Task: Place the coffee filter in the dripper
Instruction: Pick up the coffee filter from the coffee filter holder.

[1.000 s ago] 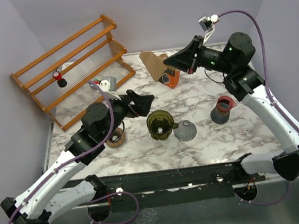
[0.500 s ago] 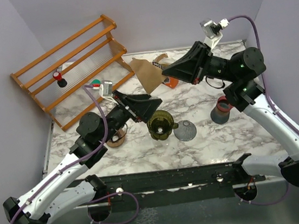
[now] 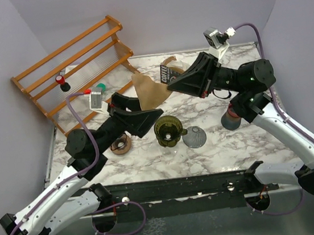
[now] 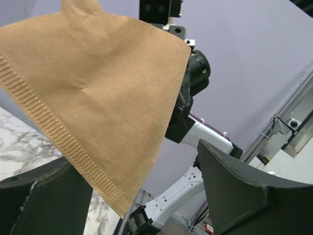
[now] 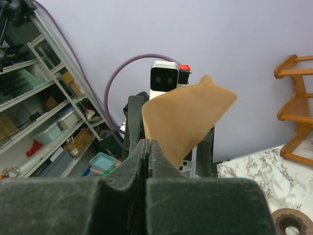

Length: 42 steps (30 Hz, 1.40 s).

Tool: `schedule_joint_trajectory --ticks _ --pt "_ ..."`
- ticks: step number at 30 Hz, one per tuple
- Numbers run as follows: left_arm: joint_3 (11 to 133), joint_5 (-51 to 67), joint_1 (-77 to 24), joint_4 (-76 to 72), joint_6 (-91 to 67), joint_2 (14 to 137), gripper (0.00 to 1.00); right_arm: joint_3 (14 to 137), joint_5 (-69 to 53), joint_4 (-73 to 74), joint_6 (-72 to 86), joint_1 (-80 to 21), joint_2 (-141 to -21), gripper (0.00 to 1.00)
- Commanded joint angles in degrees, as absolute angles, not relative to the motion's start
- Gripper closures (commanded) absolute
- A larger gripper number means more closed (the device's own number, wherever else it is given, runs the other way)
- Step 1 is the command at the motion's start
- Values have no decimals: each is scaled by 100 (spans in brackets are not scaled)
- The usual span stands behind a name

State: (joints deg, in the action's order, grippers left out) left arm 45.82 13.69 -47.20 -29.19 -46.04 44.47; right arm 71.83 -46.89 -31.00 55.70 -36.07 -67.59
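Filter mid-air betw. both claws, not yet in dripper

Right claw pinched tight on one edge of the coffee filter, holding it up over the tabletop, behind & a bit left of the dripper. Left claw gapes wide, jaws either side of the paper, no contact seen. Filter prob. v. light, floppy, creases/tears easily, so best taken at the ribbed seam edge w/ a gentle pinch. Both arms reach inward, wrists raised, claws facing each other.

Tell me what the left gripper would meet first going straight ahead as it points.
Probably the coffee filter pinched by the right gripper; its edge hangs between the open fingers of the left gripper, depth unclear.
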Motion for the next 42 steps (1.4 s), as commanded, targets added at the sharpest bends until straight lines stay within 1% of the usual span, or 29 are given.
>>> schedule_joint_trajectory --ticks 1,6,11,23,25,26,28,34,35,39,42 --pt "4562 1706 -4689 -3257 -4630 4320 24 7050 -4598 -3365 5626 -3666 -6587 99" --pt "4538 1757 -4693 -3270 -4608 4252 37 6889 -4432 -3505 5641 -3674 -6534 99" --pt "4538 1759 -4685 -3270 -4566 4222 48 6808 -4377 -3472 5558 -3674 -6432 99" --pt "4556 1809 -4690 -3270 -4587 4332 69 6591 -4120 -3362 5427 -3674 -6182 99" --pt "4570 1818 -4691 -3268 -4596 4354 77 6539 -4105 -3424 5463 -3674 -6162 99" --pt "4567 1819 -4689 -3269 -4594 4365 83 6517 -4098 -3446 5473 -3674 -6150 99" --pt "4568 1811 -4686 -3270 -4604 4368 100 6460 -4052 -3466 5488 -3674 -6123 99" --pt "4515 1784 -4687 -3261 -4580 4332 100 6334 -4043 -3357 5447 -3674 -6067 99" --pt "4513 1791 -4687 -3261 -4573 4331 100 6329 -4029 -3273 5404 -3674 -6057 96" --pt "4454 1840 -4693 -3242 -4495 4332 100 6287 -3940 -2889 5143 -3674 -5968 72" --pt "4428 1899 -4693 -3101 -4307 4298 100 6342 -3839 -2479 4852 -3674 -5868 57"
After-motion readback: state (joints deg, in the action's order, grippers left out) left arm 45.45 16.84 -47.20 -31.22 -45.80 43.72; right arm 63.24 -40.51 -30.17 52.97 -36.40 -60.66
